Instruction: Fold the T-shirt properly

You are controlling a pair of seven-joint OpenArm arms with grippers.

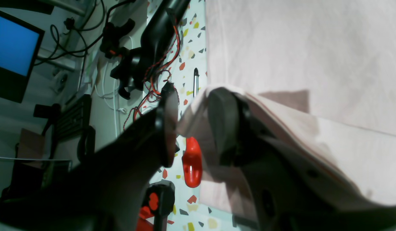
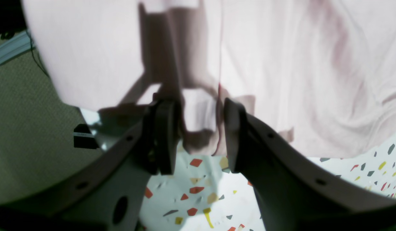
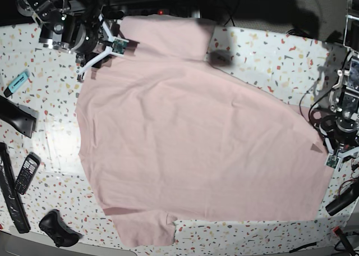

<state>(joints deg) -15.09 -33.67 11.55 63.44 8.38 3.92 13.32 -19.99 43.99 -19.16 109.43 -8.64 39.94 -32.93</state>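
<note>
The pale pink T-shirt point(image 3: 196, 149) lies spread, plain side up, over most of the speckled table point(image 3: 269, 59). My right gripper point(image 3: 115, 42) is at the shirt's far left corner. In the right wrist view its jaws point(image 2: 198, 134) are closing on a bunched edge of the T-shirt point(image 2: 281, 64), well above the table. My left gripper point(image 3: 332, 155) is at the shirt's right edge. In the left wrist view its jaws are part open at a fold of the T-shirt point(image 1: 297, 48), and cloth drapes over one finger point(image 1: 223, 128). No lettering shows.
A phone point(image 3: 27, 173), a teal marker point(image 3: 18, 80), a long black bar point(image 3: 11, 194) and a black controller point(image 3: 56, 228) lie on the table's left side. A red tool point(image 1: 192, 162) and a pen point(image 1: 195, 81) lie by the left gripper. Cables and a monitor point(image 1: 12, 48) are beyond the table.
</note>
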